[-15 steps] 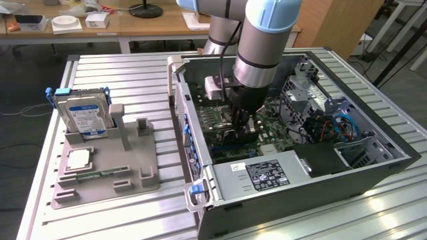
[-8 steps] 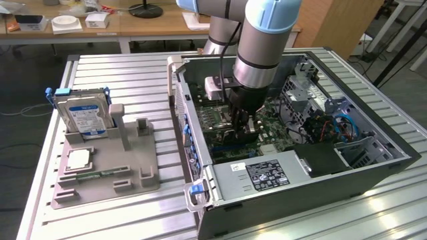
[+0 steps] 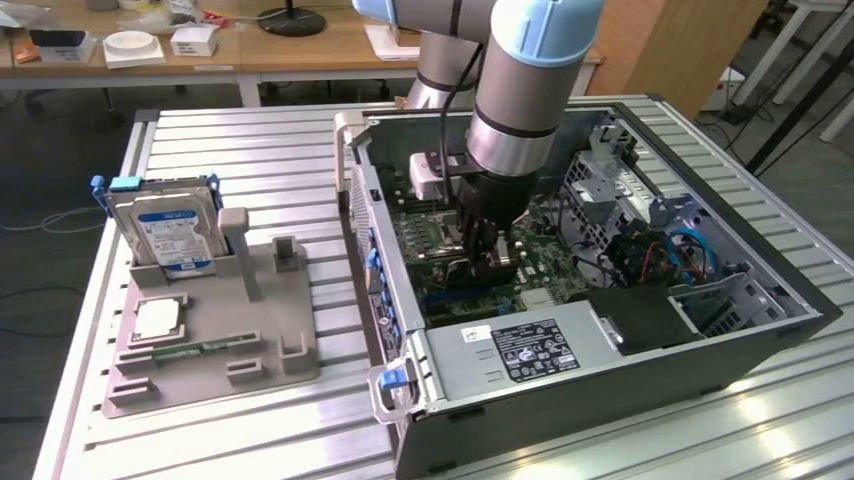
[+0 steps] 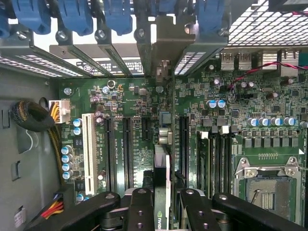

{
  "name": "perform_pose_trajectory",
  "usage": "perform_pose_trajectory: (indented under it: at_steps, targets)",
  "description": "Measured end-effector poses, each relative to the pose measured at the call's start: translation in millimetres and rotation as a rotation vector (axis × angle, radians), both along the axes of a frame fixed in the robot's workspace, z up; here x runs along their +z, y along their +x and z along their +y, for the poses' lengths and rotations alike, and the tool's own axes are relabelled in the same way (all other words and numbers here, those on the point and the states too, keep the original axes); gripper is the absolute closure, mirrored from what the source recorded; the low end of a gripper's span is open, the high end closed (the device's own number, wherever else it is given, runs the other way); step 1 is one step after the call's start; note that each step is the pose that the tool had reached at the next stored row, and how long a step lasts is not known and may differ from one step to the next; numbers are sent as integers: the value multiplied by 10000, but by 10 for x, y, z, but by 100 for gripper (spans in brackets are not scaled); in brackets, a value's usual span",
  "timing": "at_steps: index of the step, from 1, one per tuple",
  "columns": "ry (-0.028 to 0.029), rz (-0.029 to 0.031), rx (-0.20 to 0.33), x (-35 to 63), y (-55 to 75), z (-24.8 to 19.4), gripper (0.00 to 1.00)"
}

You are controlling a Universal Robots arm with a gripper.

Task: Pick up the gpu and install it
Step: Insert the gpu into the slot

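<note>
My gripper (image 3: 483, 262) is lowered into the open computer case (image 3: 747, 350), over the green motherboard (image 3: 454, 240). It is shut on the gpu (image 4: 165, 137), a thin dark card seen edge-on between my black fingers (image 4: 139, 209). The card stands upright over the motherboard's expansion slots (image 4: 127, 144). Its silvery end bracket (image 4: 166, 43) lies against the case's rear slot openings, under the blue latches (image 4: 115, 14). In the exterior view the gpu (image 3: 470, 278) shows as a dark shape just below my gripper. Whether its edge sits in a slot is hidden.
A grey fixture (image 3: 287, 345) left of the case holds the silver hard drive (image 3: 167, 235), a processor (image 3: 158, 318) and a green memory stick (image 3: 200, 348). Inside the case are the power supply (image 3: 534, 350), drive cage (image 3: 614, 190), CPU socket (image 4: 269, 187) and cable bundles (image 4: 33, 118).
</note>
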State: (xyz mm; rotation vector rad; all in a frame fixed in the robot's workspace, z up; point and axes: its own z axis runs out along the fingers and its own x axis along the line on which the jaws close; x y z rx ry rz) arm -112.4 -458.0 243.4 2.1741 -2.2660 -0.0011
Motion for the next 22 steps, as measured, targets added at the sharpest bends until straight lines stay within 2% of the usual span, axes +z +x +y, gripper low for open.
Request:
perform_pose_trajectory:
  at_steps: [22]
  targets:
    - [-15, 8, 43, -19, -1, -1, 74]
